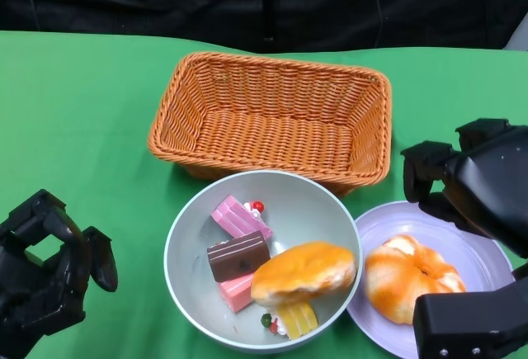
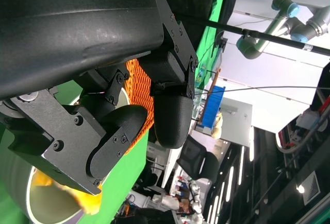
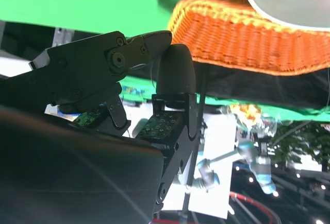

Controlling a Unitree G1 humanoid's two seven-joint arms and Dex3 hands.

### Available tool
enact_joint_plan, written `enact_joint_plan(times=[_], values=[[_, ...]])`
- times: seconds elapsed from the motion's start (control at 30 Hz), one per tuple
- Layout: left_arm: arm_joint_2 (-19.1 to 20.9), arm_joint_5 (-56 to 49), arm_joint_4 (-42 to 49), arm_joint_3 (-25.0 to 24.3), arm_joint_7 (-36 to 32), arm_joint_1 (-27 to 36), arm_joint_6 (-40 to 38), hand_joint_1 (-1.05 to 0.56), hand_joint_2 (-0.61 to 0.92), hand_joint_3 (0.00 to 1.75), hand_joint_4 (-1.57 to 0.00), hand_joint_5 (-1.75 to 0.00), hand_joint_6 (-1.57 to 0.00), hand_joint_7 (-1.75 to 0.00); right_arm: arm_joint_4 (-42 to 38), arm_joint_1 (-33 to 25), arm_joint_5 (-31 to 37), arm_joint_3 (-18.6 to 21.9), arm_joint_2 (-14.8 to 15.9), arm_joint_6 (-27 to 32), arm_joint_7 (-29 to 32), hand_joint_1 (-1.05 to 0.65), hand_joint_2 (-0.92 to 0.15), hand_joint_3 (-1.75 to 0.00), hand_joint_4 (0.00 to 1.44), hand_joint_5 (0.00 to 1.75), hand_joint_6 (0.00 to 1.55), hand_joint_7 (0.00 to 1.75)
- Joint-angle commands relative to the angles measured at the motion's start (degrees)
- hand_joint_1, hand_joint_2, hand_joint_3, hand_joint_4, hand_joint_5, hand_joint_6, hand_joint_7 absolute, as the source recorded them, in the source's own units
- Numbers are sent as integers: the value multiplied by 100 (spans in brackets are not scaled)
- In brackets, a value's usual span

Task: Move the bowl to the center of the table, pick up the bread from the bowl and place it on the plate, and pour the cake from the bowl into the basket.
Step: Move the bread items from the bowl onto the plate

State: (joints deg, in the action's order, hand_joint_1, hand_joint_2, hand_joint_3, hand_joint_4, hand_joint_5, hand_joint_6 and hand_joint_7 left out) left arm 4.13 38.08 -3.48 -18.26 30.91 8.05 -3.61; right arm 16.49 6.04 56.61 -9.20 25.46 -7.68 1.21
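Two black robot hands sit low at the near edge of a green table [image 1: 74,111], one at each side, neither touching anything. The left hand [image 1: 45,272] hovers with its fingers curled loosely inward and spaced apart, holding nothing. Just beside it, toward the middle, stands a pale green bowl [image 1: 318,202]. Inside the bowl lie a golden bread roll [image 1: 304,272], a pink cake slice [image 1: 239,217], a chocolate cake slice [image 1: 238,256], another pink piece and a yellow piece partly under the roll. The right hand [image 1: 474,186] is raised with its fingers nearly closed and empty, hanging over the far side of a lavender plate [image 1: 462,243]. A second glazed bread roll [image 1: 408,276] rests on that plate, close below the right hand. The plate touches or nearly touches the bowl's rim. Beyond both hands, past the bowl and touching its far rim, an orange wicker basket [image 1: 272,115] stands empty. The right wrist view shows the basket's woven wall beyond its fingers [image 3: 175,74].
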Motion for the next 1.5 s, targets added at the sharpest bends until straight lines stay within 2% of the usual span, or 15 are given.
enact_joint_plan(times=[0.03,0.1,0.17,0.3,0.33,0.37,0.4,0.43,0.53,0.63,0.8,0.93,1.3,1.4,1.5], values=[[93,20,-120,-42,-24,77,-27,-5,38,148,-91,-175,-82,-150,42,-66,-111,-28,20,-91,83,-22,-92,-5,82,166,105,56],[92,67,-131,-37,1,75,-69,-4,39,148,-90,-175,-81,-150,101,-100,-112,-59,12,-141,89,-26,-92,-11,83,160,111,38],[71,82,-132,-25,16,73,-65,-4,39,148,-90,-175,-81,-150,201,-154,-136,-101,8,-189,19,-29,-92,-13,82,156,111,32],[57,29,-130,4,14,76,-12,-4,40,148,-90,-175,-81,-149,501,-289,-59,-242,-21,-73,-354,-45,-92,-11,82,133,109,18],[51,10,-129,12,13,77,11,-5,39,147,-90,-175,-81,-149,611,-334,-22,-288,-24,-6,-522,-52,-92,-8,83,92,98,8],[47,0,-128,17,13,78,25,-6,39,147,-91,-175,-81,-150,690,-364,4,-318,-30,45,-644,-55,-92,-7,87,68,93,4],[43,-26,-133,26,11,85,55,-6,39,147,-91,-175,-81,-150,838,-436,70,-371,-48,118,-826,-56,-92,-7,89,55,91,2],[40,-37,-148,31,-5,91,56,-7,39,147,-91,-175,-81,-150,956,-492,123,-409,-64,166,-951,-61,-92,-8,74,32,78,1],[28,-41,-191,37,-67,102,21,-7,38,147,-92,-175,-82,-149,1247,-638,318,-529,-108,277,-1225,-69,-92,-10,56,11,62,0],[31,-32,-169,32,-42,91,29,-7,37,147,-92,-175,-82,-149,1475,-810,552,-675,-192,322,-1368,-75,-92,-12,45,3,53,0],[41,-49,-185,34,-69,97,9,-7,37,147,-92,-175,-83,-149,1621,-1002,884,-846,-298,258,-1336,-79,-92,-13,41,0,48,0],[58,-58,-195,35,-46,102,21,-7,36,147,-92,-175,-83,-149,1660,-1101,1083,-952,-366,199,-1244,-79,-92,-15,42,1,47,0],[34,-54,-269,50,-83,134,7,-7,37,148,-92,-175,-82,-150,1303,-918,1456,-1405,-892,309,-1330,-74,-92,-11,44,1,50,1],[37,-10,-200,45,14,112,48,-7,37,148,-91,-175,-82,-149,1159,-779,1601,-1530,-1007,346,-1313,-70,-92,-10,48,3,54,2],[16,-67,-240,66,-58,126,58,-7,36,147,-92,-175,-83,-148,997,-642,1623,-1617,-1122,377,-1204,-65,-92,-11,57,7,61,5]])
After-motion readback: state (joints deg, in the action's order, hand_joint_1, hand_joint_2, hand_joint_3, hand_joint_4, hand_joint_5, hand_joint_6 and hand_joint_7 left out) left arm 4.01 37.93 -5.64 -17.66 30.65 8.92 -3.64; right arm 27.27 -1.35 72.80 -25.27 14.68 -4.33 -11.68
